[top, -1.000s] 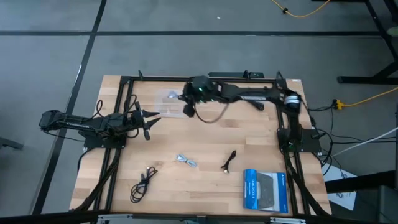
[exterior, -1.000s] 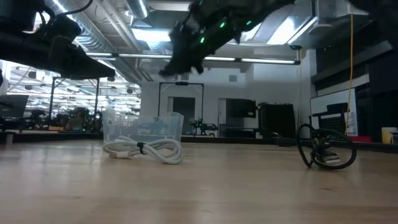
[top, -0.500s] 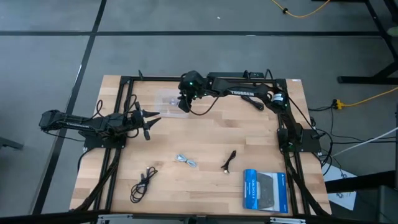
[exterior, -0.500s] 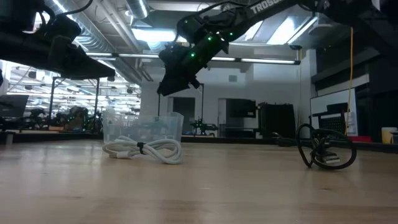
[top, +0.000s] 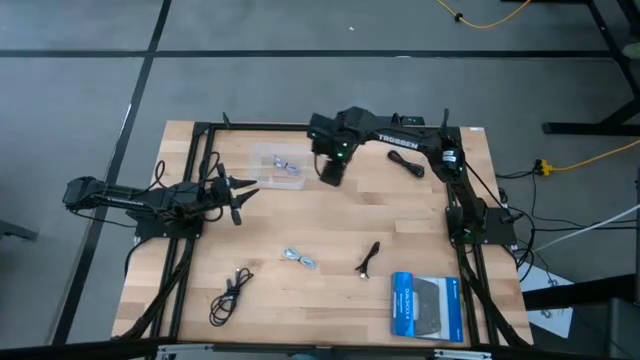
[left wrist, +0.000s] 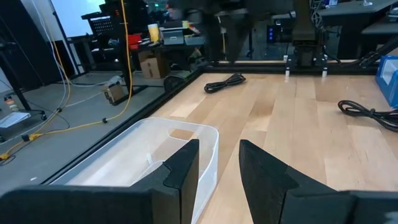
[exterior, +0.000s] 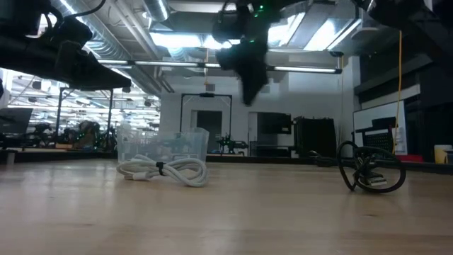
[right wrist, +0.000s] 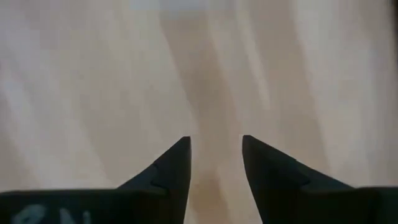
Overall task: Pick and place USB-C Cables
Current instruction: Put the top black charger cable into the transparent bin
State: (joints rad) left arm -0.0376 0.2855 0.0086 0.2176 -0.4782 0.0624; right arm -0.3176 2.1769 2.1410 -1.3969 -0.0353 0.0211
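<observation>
My right tool (top: 331, 172) hangs above the far middle of the bench (top: 330, 230), fingers (right wrist: 168, 171) apart with a plain gap, holding nothing; only bare wood shows between them. Just to its left sits the clear bin (top: 274, 168) with a pale cable (top: 283, 163) in it. My left tool (top: 236, 196) waits at the bench's left side, fingers (left wrist: 186, 163) a little apart and empty, beside that bin. Three other cables lie well toward the near edge, apart from both tools: a silver-white one (top: 299, 258) running slantwise, a black one (top: 369, 257) stretched roughly near-to-far, and a black bundle (top: 231, 295) at the near left, also slantwise. A blue box (top: 428, 305) lies near right.
</observation>
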